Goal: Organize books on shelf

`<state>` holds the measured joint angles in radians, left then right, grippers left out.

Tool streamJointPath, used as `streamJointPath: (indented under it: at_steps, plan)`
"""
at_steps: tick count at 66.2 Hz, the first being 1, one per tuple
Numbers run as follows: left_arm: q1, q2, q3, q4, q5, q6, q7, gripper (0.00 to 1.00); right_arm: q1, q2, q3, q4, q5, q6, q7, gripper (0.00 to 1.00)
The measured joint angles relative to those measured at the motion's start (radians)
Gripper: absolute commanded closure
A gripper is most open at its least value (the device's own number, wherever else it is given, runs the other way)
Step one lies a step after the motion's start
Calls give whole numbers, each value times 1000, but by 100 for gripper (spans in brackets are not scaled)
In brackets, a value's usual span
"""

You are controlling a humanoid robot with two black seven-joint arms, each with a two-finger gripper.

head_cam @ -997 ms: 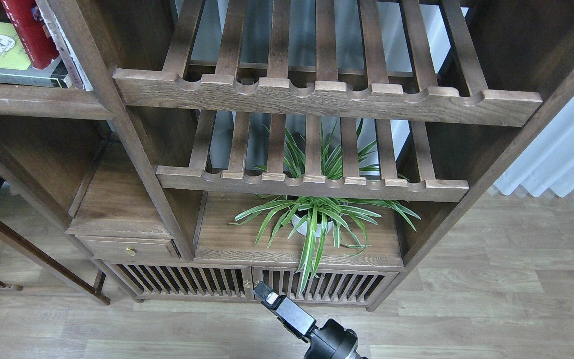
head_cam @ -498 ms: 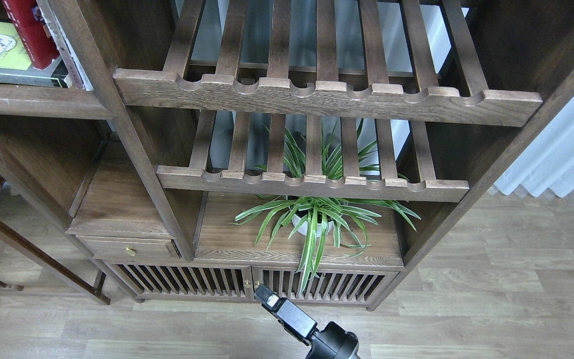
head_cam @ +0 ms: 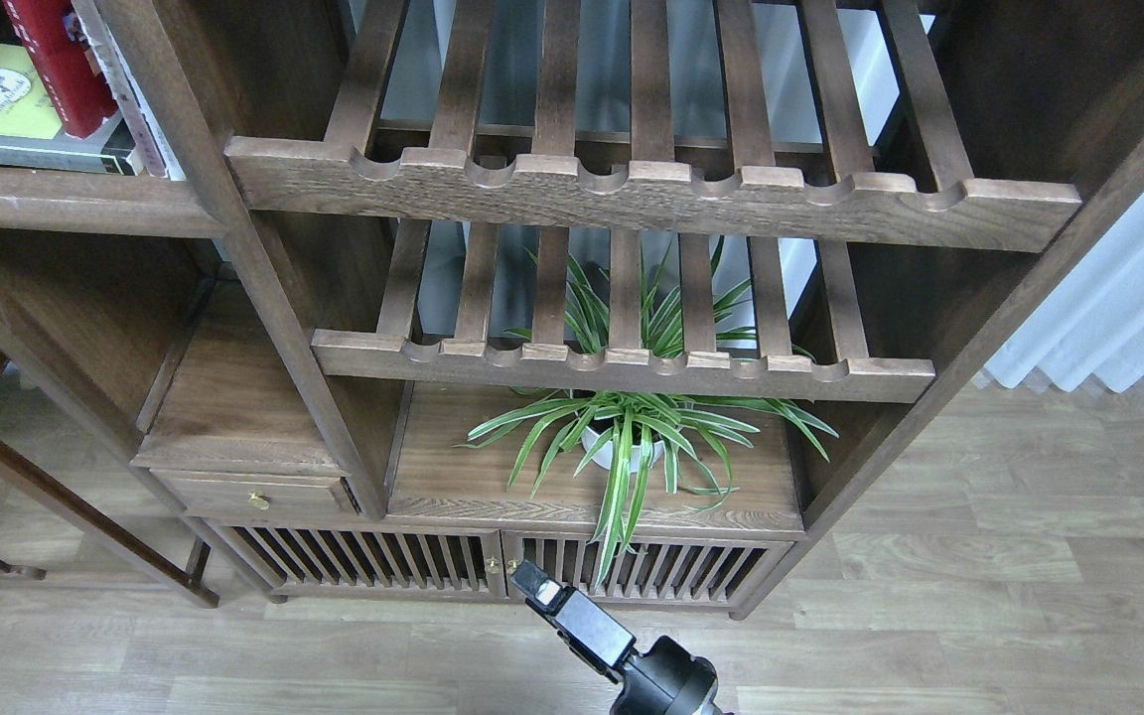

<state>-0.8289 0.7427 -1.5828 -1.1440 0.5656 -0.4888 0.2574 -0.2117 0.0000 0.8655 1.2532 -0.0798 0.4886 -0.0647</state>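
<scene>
The thick red book (head_cam: 56,60) stands leaning at the top left. It rests against the black-grey book with the yellow-green panel (head_cam: 6,109), which lies flat on the dark-brown shelf (head_cam: 66,204). The white-lavender book is out of view. My right gripper (head_cam: 532,584) is low at the bottom centre, above the floor in front of the bookcase and far from the books. It looks dark and small, so I cannot tell its fingers apart. My left gripper is partly in view at the top left corner.
Thin pale upright volumes (head_cam: 140,119) stand right of the red book. Two slatted racks (head_cam: 651,189) fill the middle bay. A potted spider plant (head_cam: 632,437) sits below them. A brass-knobbed drawer (head_cam: 256,494) is at the lower left, and a white curtain (head_cam: 1128,308) hangs at the right.
A white object at the left edge one second ago has gone out of view. The yellow-green book has not moved. My right gripper has not moved.
</scene>
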Motion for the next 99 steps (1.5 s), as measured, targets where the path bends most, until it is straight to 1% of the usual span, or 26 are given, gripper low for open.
streamJointPath:
  at_steps: [15,25,38,54,60,61,63,64,67,68,83,99]
  plan:
    - [-176,4,168,99,2,0,-5,93,-6,0,20,4,0,0,0,1]
    - [-245,-1,234,160,2,0,-8,93,-11,0,30,9,0,0,2,1]
    - [-283,-25,269,241,1,0,-10,92,-12,0,33,14,0,0,1,1]
    - [-301,-72,286,300,1,0,-12,90,-13,0,33,14,0,0,0,1]
    - [-320,-100,299,313,-1,0,-12,82,-13,0,33,14,0,0,0,1]
    - [-323,-106,301,315,-3,0,-12,77,-13,0,33,14,0,0,0,1]
    - [-325,-113,303,316,-5,0,-12,70,-13,0,34,14,0,0,0,1]
    - [-327,-117,304,317,-7,0,-13,58,-13,0,34,14,0,0,0,1]
    - [-330,-129,305,317,-11,0,-17,46,-13,0,34,15,0,0,0,1]
    - [-332,-133,305,317,-14,0,-19,44,-13,0,35,15,0,0,0,1]
    - [-315,-161,305,315,-144,0,-28,36,-19,0,35,22,0,0,1,1]
    - [-248,-103,297,274,-186,0,-32,29,-20,0,36,23,0,0,2,1]
